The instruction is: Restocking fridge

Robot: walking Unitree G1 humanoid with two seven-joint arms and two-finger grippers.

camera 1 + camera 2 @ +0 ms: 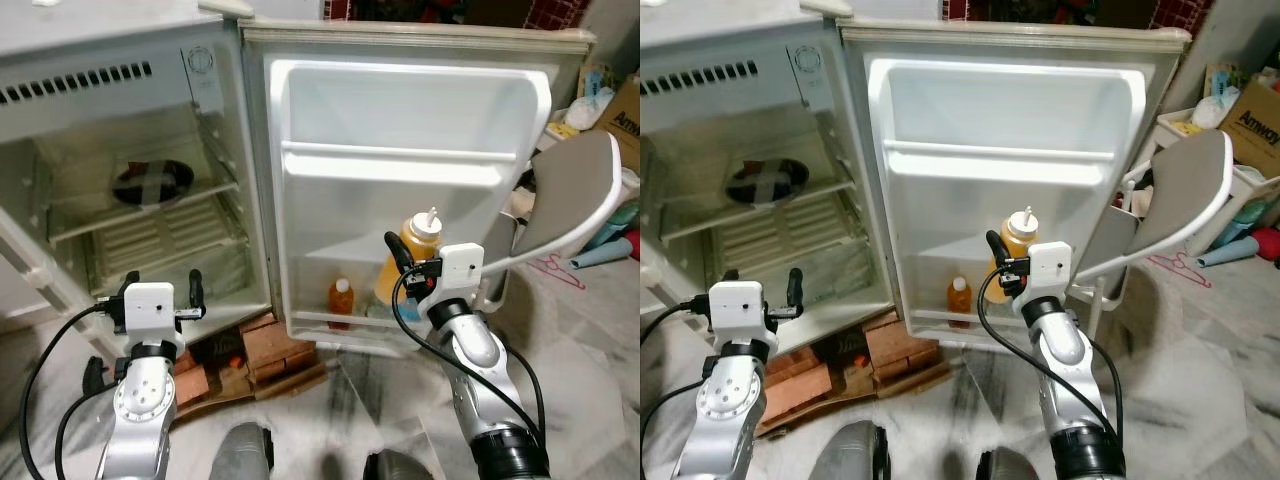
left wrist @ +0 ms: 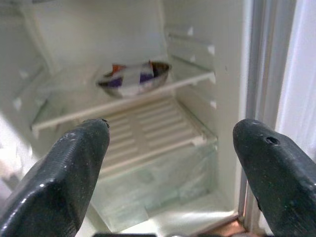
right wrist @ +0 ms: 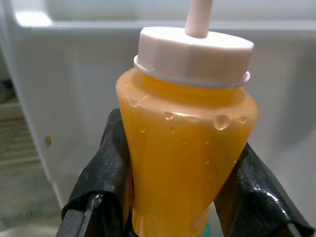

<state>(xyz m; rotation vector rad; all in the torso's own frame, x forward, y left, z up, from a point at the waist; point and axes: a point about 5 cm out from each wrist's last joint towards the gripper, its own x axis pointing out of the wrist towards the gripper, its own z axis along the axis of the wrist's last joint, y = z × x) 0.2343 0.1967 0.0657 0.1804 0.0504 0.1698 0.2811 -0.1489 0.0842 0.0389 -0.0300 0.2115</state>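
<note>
While the fridge [image 1: 120,60] stands with its door [image 1: 400,100] swung wide, the left eye view shows two bottles at the door's bottom shelf [image 1: 340,322]: one squeeze bottle [image 1: 415,245] of yellow-orange sauce with a white cap and a thin white nozzle, upright, and one small orange bottle [image 1: 341,300] standing on the shelf toward its cabinet-side end. The right gripper [image 1: 405,262] is pinching the squeeze bottle at the shelf's outer end; whether the bottle's base rests on the shelf cannot be told. One bowl [image 1: 152,181] sits on the cabinet's upper shelf [image 1: 130,215]. The left gripper [image 1: 158,292] hovers before the cabinet's lower part, fingers spread, holding nothing. Bricks [image 1: 270,345] lie on the floor under the fridge.

From the right eye view, one grey chair [image 1: 1180,190] stands beside the door's outer edge.

Through the left wrist view, two black fingers [image 2: 59,173] stand wide apart, framing the one bowl, which holds something white, purple and orange.

At the right wrist view, both fingers [image 3: 106,163] press the squeeze bottle's sides below its shoulder; droplets bead on the plastic.
</note>
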